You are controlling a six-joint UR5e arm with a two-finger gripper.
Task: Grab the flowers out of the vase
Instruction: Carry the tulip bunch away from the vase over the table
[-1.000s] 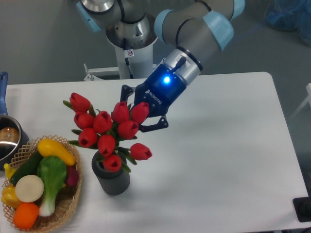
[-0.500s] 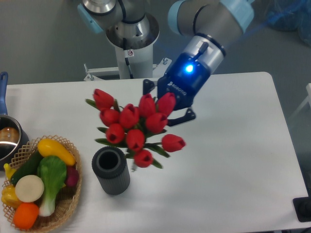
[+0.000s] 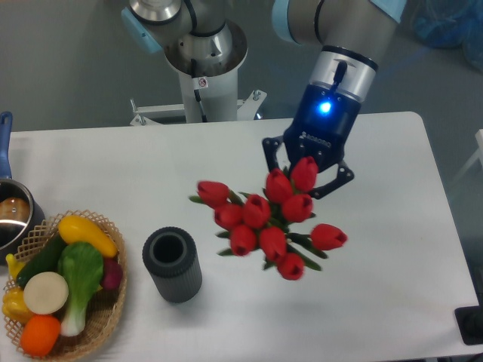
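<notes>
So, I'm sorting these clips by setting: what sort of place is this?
Probably a robotics lab. The arm stands on a pedestal behind a plain white table set with props: toy vegetables in a wicker basket and a grey vase.

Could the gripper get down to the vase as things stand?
Probably not: the gripper is shut on the flowers. The vase itself stands free, mouth empty.

flowers: red buds w/ green stems & leaves
vase: dark grey, fine ribbed sides, black inside mouth
pincer: black fingers; body deep blue w/ lit blue light, silver collar above
surface: plain white
basket: tan wicker weave; veg inside yellow, green, white, orange, purple
pot: steel, blue handle
</notes>
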